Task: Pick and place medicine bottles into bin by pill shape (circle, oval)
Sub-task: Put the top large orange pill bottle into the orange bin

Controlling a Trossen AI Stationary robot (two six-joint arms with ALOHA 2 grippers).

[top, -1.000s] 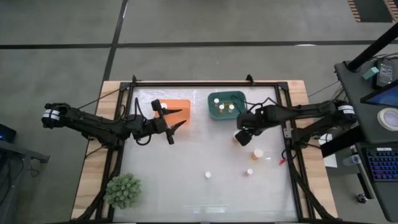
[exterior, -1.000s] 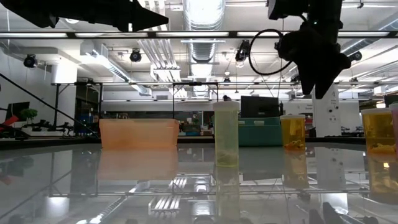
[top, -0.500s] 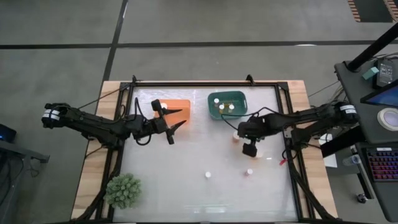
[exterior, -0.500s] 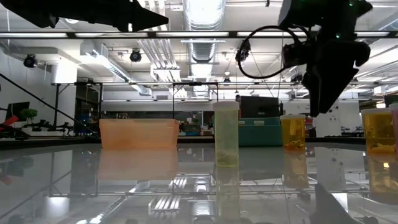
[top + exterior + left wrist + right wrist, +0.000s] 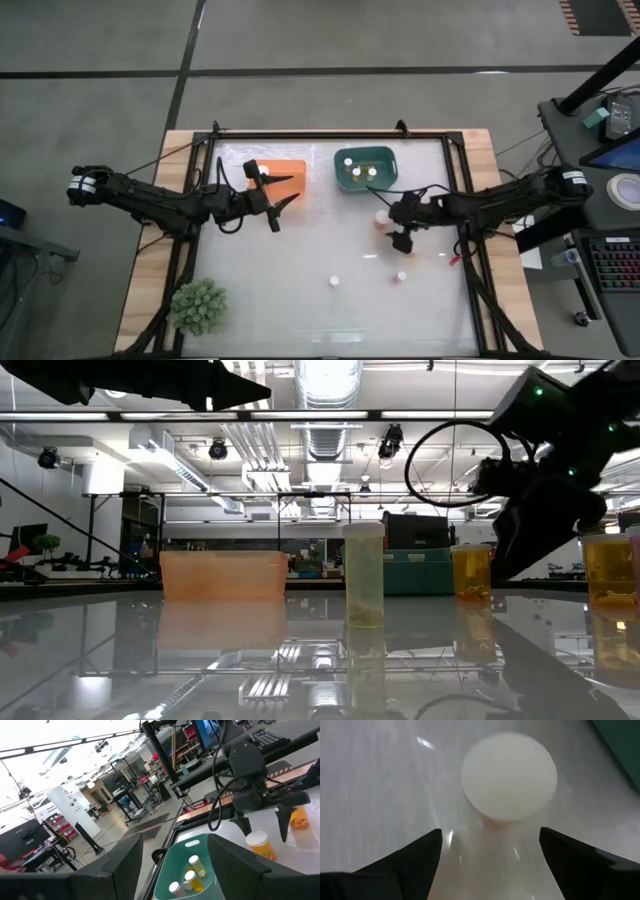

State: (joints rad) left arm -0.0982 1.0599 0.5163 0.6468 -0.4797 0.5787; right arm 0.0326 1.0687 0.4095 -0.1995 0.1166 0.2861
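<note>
My right gripper [image 5: 399, 238] hangs open low over the table's right half, tipped down. A white-capped medicine bottle [image 5: 509, 775] stands just ahead of its fingertips, untouched. In the high view this looks like the bottle [image 5: 381, 217] near the green bin [image 5: 343, 160], which holds three bottles. Two more bottles [image 5: 401, 276] [image 5: 335, 282] stand nearer the front edge. My left gripper [image 5: 281, 199] waits open in the air by the orange bin [image 5: 290, 170], holding nothing.
A green plant [image 5: 197, 306] sits at the near left corner. A dark frame [image 5: 300, 133] borders the table. In the low view three bottles stand upright, one pale [image 5: 364, 575] and two amber [image 5: 471, 572] [image 5: 608, 570]. The table's middle is bare.
My right gripper has sunk toward the table and shifted a little toward the near edge. It has tipped from nearly straight down to a slant and has rolled. This uncovered the bottle beside the green bin. No bottle has moved.
</note>
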